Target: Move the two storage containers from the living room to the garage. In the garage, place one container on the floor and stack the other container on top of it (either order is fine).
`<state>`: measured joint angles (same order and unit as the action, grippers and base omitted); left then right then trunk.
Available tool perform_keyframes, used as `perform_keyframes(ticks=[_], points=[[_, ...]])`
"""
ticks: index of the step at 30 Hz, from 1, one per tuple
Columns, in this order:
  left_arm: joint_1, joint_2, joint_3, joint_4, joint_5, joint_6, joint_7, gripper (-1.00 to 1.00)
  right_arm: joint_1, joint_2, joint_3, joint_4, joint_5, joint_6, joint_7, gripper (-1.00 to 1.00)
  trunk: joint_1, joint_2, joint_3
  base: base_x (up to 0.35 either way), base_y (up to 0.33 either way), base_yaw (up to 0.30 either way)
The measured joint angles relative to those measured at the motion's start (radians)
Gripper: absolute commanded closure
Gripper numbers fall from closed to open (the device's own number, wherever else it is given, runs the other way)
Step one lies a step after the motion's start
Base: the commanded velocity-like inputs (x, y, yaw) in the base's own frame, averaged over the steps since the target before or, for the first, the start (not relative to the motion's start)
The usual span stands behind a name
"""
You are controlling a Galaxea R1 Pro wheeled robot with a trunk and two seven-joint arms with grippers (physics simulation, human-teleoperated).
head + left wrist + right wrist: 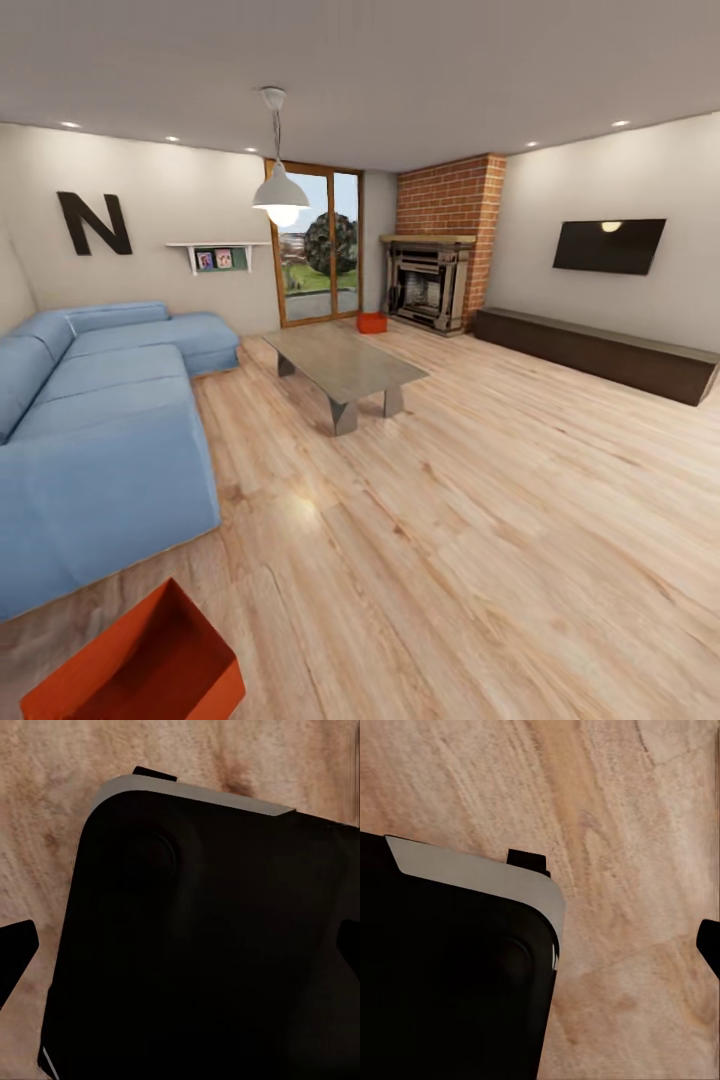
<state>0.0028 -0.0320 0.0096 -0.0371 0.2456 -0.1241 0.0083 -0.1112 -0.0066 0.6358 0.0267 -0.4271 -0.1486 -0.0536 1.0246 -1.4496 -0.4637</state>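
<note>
- The left gripper's fingertip [16,949] pokes in as a dark tip at the edge of its wrist view, above the robot's black base [202,937]; whether that claw is parted or closed I cannot tell, and nothing is in it.
- The right gripper's fingertip [710,945] is likewise just a dark tip over the wood-plank floor [615,832]; I cannot tell its state, and it carries nothing.
- Taking the blue sofa [100,440] as the marker: the near storage container [140,665] lies on the planks just off the sofa's front corner, closest to the robot, open side up and turned at an angle.
- The far storage container [372,322] sits well past the sofa's other end, beyond the coffee table [345,365], by the brick fireplace [435,285].
- I'd judge the step is to approach the near one: square the base to its long sides first, then bring both arms down on opposite walls, since thin walls will likely flex under a one-sided pinch.
</note>
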Motion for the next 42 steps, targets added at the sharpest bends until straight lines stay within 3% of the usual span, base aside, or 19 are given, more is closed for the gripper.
perform_keyframes(ticks=[13,42], points=[[0.0,0.0,0.001,0.0,0.0,-0.001,0.0,-1.0,0.0,0.0,0.0,0.0,0.001,0.001,0.0,-1.0,0.0,0.0,0.0,0.21,-0.149,0.276],[0.0,0.0,0.001,0.0,0.0,-0.002,0.0,-1.0,0.0,0.0,0.0,0.0,0.001,0.001,0.0,-1.0,0.0,0.0,0.0,0.006,-0.004,0.276]])
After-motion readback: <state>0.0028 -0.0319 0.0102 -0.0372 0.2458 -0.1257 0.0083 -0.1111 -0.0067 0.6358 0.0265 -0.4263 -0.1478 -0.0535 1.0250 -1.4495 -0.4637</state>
